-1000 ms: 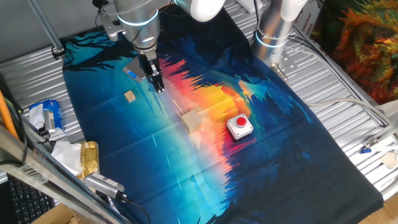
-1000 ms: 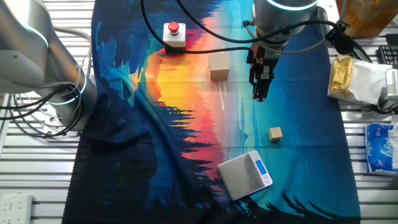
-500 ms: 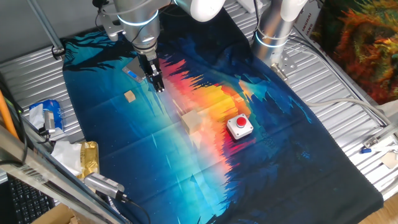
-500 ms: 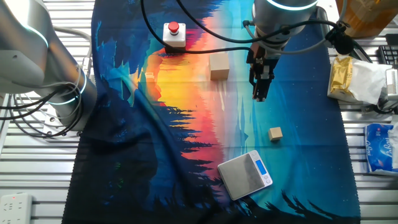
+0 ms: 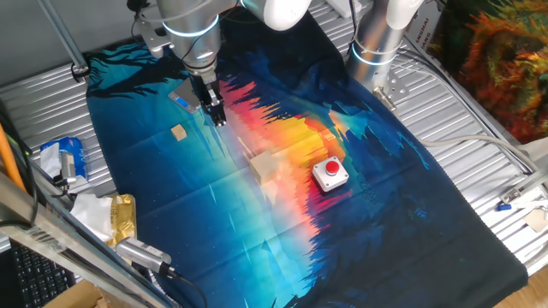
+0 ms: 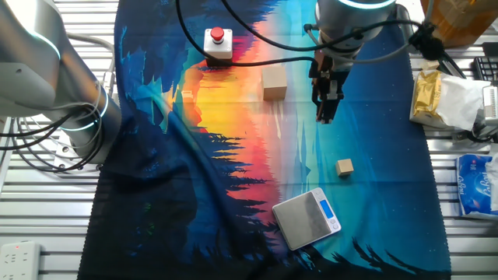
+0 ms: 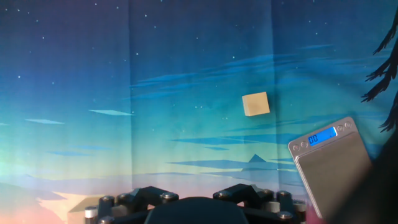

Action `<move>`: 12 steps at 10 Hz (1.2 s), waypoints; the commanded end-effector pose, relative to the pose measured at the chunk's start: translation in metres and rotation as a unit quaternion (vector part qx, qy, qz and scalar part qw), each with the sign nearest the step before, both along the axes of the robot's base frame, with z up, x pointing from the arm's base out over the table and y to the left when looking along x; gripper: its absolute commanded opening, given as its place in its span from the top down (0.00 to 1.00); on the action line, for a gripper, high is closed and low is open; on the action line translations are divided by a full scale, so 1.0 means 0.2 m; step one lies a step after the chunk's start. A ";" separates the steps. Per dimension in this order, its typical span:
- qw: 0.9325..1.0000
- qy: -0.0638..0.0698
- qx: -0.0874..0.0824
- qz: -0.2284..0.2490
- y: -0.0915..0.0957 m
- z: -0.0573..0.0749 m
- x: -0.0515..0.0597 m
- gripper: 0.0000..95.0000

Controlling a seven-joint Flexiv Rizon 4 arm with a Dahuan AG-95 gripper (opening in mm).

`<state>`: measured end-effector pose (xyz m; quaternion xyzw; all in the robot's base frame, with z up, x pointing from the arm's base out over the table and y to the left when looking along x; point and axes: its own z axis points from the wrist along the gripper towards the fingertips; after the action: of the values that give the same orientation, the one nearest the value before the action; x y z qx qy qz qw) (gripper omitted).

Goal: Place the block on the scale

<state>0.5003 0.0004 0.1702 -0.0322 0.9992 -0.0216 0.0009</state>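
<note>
Overhead, hovers with gripper (image 6: 324,117) wide open and empty, well apart from block (image 6: 345,166), lying loose on counter near scale (image 6: 305,219), awaiting pickup.

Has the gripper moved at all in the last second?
Yes, barely: in the other fixed view the gripper sits slightly higher in the picture, farther from the block, which hasn't shifted.

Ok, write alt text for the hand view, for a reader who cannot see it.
A tiny tan block lies on a blue night-sky patterned cloth, apart from a grey-topped scale with a lit blue display at lower right. The dark base of the gripper fills the bottom edge.
</note>
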 end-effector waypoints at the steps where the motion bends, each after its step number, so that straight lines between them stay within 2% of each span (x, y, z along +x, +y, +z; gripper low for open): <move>1: 0.990 -0.003 -0.085 0.114 0.00 0.00 0.00 1.00; 2: 0.991 0.001 -0.069 0.110 0.00 0.00 0.00 1.00; 3: 0.993 -0.003 -0.064 0.103 0.00 0.00 0.00 1.00; 6: 0.993 -0.006 -0.065 0.102 0.00 0.01 0.06 1.00; 9: 0.993 -0.010 -0.068 0.097 -0.02 -0.01 0.06 1.00; 11: 0.991 -0.015 -0.067 0.114 -0.09 -0.04 0.11 1.00; 12: 0.990 -0.012 -0.071 0.120 -0.12 -0.01 0.13 1.00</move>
<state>0.5266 -0.0236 0.1651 -0.1425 0.9858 -0.0868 0.0166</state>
